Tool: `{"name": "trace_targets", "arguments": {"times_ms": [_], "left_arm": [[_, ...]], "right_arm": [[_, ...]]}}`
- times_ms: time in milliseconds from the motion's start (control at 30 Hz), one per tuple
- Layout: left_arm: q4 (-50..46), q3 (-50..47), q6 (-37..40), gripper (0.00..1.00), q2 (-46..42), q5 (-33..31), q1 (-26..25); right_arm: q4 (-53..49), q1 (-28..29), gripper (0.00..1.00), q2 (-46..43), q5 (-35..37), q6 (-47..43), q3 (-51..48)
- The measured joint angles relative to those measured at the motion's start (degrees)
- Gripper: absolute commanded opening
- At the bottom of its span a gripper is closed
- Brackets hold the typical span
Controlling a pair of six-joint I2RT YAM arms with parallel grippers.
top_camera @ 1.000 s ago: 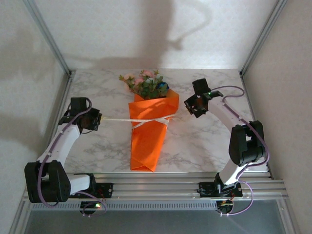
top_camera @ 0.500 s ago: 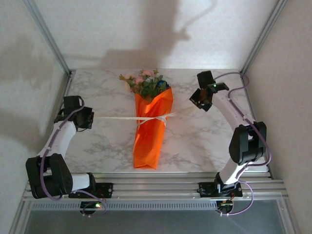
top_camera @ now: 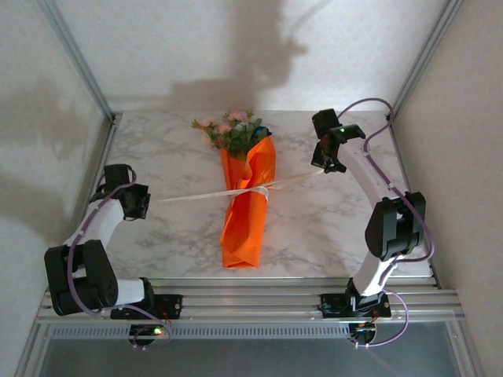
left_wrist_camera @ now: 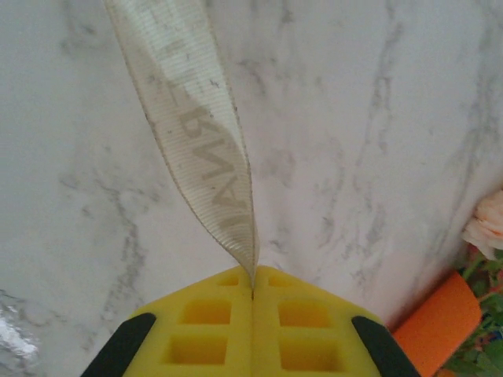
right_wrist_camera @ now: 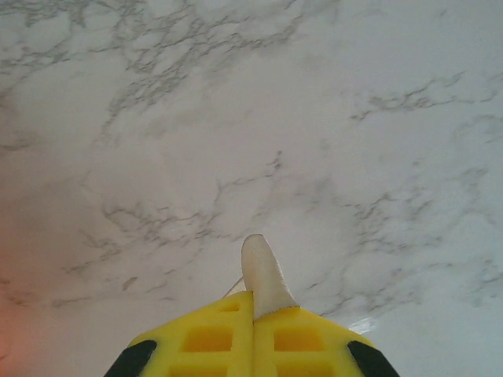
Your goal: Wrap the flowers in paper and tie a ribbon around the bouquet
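Both ways holding ribbon (top_camera: 196, 195) taut, clenching one end in left claw (left_wrist_camera: 252, 281), other in right claw (right_wrist_camera: 253, 305); aiming at even tension, cinching knot (top_camera: 256, 191) without dragging bouquet (top_camera: 245, 216).

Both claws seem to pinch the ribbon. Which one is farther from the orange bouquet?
The left gripper: its stretch of ribbon running to the bouquet is clearly longer than the stretch leading to the right gripper.
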Motion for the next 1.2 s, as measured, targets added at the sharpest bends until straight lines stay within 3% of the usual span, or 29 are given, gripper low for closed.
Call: {"name": "trace_targets", "arguments": {"times_ms": [300, 667, 867, 1100, 1133, 1200], "left_arm": [[1.46, -0.96, 0.74, 0.0, 2.1, 1.95, 5.66], [2.89, -0.94, -0.28, 0.0, 3.02, 6.47, 9.01], [3.54, -0.87, -1.79, 0.0, 3.04, 8.68, 9.46], [4.72, -0.72, -3.13, 0.0, 3.04, 8.68, 7.74], [5.2, -0.72, -3.43, 0.04, 3.04, 8.41, 6.69], [6.54, -0.87, -4.46, 0.3, 3.04, 8.04, 4.0]], "right_arm": [[-0.52, -4.83, 0.0, 0.0, 2.56, -2.97, -1.18], [-0.33, -16.44, 0.0, -0.98, -2.21, -2.86, -5.2], [-0.13, -20.7, 0.0, -1.95, -4.83, -2.49, -7.56], [1.05, -21.16, 0.0, -2.08, -6.23, -1.49, -8.85], [1.25, -21.09, 0.0, -2.08, -6.27, -1.18, -8.92], [2.05, -20.72, 0.0, -2.19, -7.04, -0.22, -9.35]]}}
